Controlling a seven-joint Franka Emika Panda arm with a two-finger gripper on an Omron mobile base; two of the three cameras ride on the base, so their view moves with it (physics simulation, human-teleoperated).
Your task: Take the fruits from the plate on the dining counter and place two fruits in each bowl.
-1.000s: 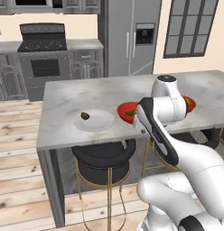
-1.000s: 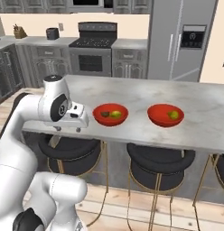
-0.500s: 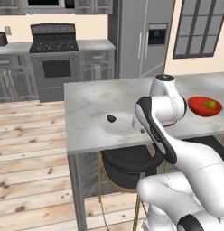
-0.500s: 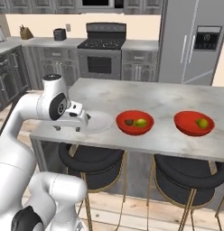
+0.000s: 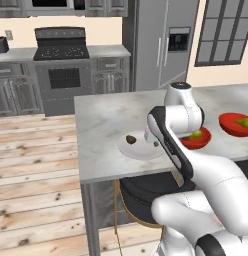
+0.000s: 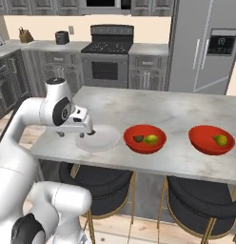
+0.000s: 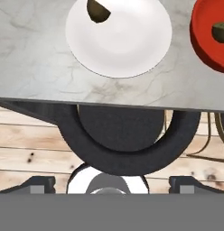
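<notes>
Fruits: we see one dark piece (image 7: 98,11) on the plate (image 7: 127,40) near the dining counter's (image 7: 37,67) front edge, while our gripper (image 7: 111,182) hangs short of it, jaws spread wide, holding and touching nothing.

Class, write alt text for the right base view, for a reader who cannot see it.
A white robot arm holds its open gripper short of a white plate on a marbled dining counter. To the right sit two red bowls: the nearer bowl holds a dark fruit and a yellow-green one, the farther bowl one yellow-green fruit.
</notes>
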